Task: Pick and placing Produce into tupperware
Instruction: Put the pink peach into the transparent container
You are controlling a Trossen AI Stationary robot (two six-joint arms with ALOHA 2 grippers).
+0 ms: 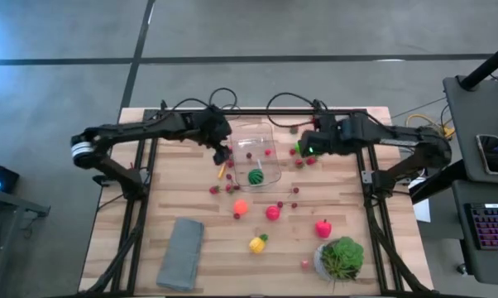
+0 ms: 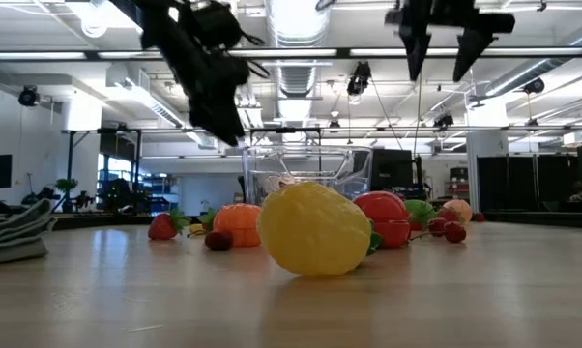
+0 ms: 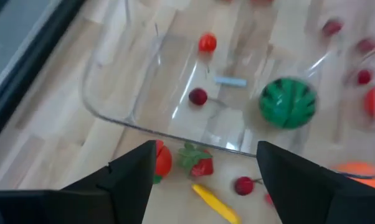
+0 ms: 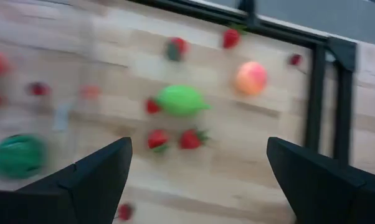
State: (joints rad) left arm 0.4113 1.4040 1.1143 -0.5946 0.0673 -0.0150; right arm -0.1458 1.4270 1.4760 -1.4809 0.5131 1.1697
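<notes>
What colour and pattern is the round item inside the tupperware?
Green with darker green stripes, like a small watermelon; the left wrist view shows it best, inside the clear tupperware.

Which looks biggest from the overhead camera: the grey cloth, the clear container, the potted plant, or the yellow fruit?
Largest to smallest in the high view:
1. clear container
2. grey cloth, nearly the container's size, so that order is unsure
3. potted plant
4. yellow fruit

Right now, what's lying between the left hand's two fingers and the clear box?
In the left wrist view, a strawberry, a yellow banana-like piece and a dark-red berry lie on bare wood just outside the tupperware.
</notes>
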